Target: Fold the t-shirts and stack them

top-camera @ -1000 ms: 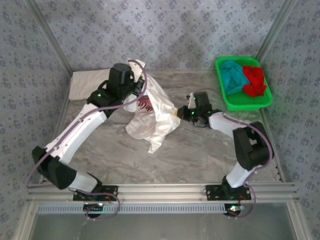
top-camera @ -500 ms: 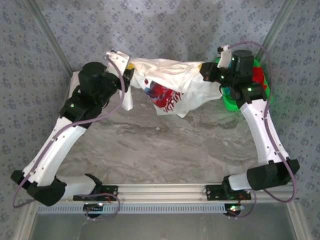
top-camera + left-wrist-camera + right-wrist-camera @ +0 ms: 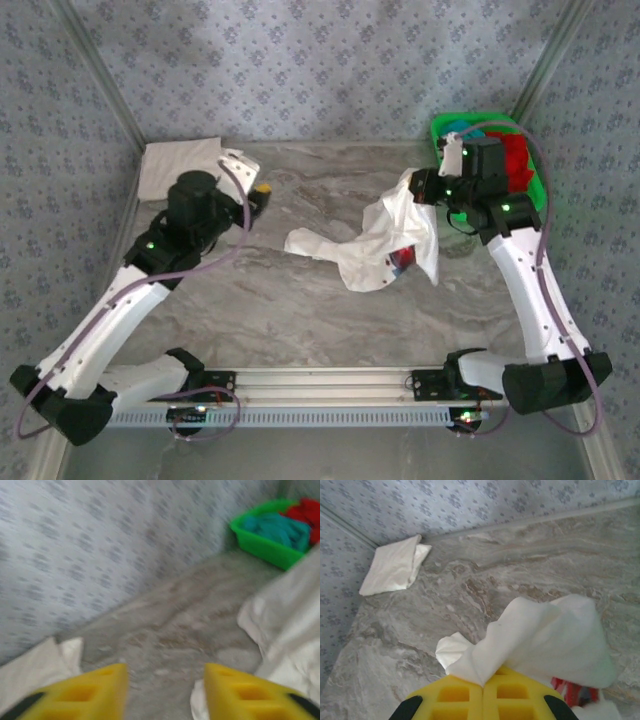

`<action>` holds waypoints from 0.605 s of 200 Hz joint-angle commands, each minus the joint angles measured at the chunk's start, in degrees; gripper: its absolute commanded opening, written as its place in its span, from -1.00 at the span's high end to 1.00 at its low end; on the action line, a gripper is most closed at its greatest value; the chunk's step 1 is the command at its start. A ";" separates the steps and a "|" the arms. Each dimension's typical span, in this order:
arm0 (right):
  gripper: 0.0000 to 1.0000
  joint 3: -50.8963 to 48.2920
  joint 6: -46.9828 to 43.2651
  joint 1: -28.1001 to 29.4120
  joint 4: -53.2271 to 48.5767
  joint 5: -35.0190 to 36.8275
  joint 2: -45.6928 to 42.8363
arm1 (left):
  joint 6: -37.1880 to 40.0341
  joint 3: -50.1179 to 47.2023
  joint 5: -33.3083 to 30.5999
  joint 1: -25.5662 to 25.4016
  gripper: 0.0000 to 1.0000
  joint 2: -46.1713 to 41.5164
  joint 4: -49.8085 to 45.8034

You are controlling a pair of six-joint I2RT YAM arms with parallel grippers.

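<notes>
We are pinching printed white t-shirt [image 3: 372, 243] in right tool [image 3: 483, 685], cloth trailing onto table [image 3: 300, 310]; we are holding left tool [image 3: 165, 687] open, empty.

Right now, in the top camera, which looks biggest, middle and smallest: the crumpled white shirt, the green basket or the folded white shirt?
1. crumpled white shirt
2. green basket, though the right arm hides part of it
3. folded white shirt

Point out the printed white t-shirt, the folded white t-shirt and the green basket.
printed white t-shirt [image 3: 380, 240]: top view, middle of the cloth.
folded white t-shirt [image 3: 392, 570]: right wrist view, its flat upper face.
green basket [image 3: 265, 550]: left wrist view, its near side wall.
</notes>
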 commanded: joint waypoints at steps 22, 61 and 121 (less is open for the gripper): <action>1.00 -3.70 1.09 2.41 6.55 -2.45 10.82 | 6.03 -7.67 12.65 -9.88 -0.75 13.74 13.92; 1.00 -6.41 -0.91 3.16 9.16 -4.49 11.08 | 8.01 -3.91 20.91 -11.20 -0.94 31.27 26.24; 1.00 -15.14 -2.01 1.44 12.22 -5.26 7.86 | 3.05 8.40 37.35 -4.82 -0.78 46.51 34.59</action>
